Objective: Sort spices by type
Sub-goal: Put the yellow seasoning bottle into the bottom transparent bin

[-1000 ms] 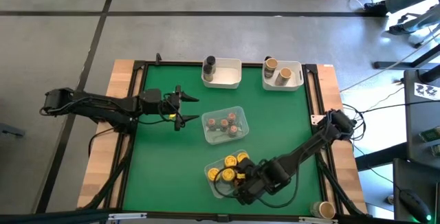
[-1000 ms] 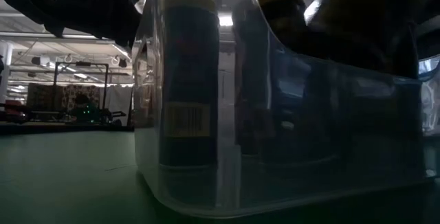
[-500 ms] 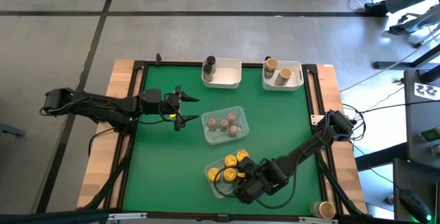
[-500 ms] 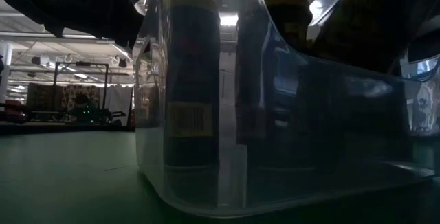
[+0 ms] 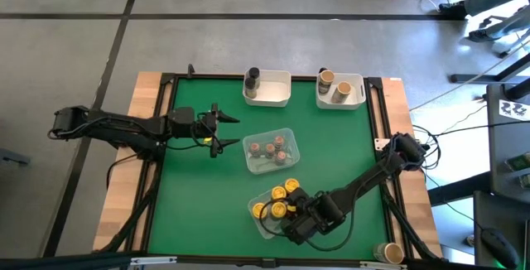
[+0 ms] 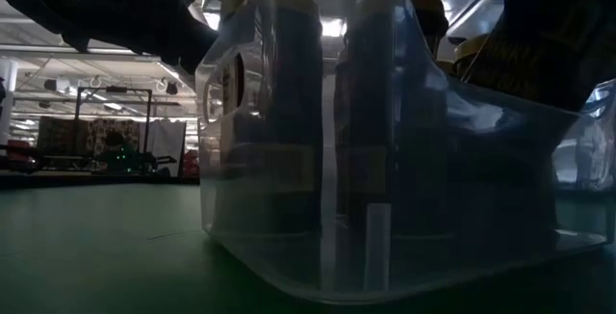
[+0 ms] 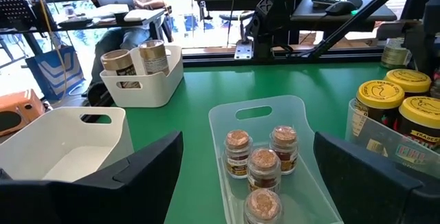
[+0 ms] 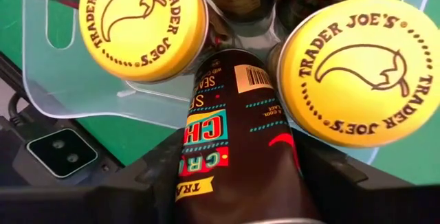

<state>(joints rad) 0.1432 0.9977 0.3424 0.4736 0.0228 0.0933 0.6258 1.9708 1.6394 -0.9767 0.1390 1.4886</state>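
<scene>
My right fingers (image 8: 237,183) are clamped on the dark body of a spice jar (image 8: 237,135), one finger on each side of it, the jar lying along my line of sight with its printed label facing up. The jar noses in between two yellow-lidded jars (image 8: 143,25) standing in a clear plastic tray (image 5: 263,220) near the front edge of the green tabletop (image 5: 199,204), and it looks to be touching the lid at its side. From above, my right gripper (image 5: 300,224) sits at that tray's right side, with four or so yellow lids (image 5: 280,204) grouped in the tray. My left fingers (image 7: 148,169) stand wide apart and hold nothing; the left gripper (image 5: 219,131) hovers over the left part of the tabletop, just beside a second clear tray (image 7: 258,114) that carries four jars with reddish-brown tops (image 7: 261,165). At the back edge stand two white bins: the left one (image 5: 273,96) has two black-lidded jars at its left end, the right one (image 5: 354,96) holds two tan-lidded jars (image 5: 335,84). One more tan-lidded jar (image 5: 391,253) stands on the green mat at the front right corner.
</scene>
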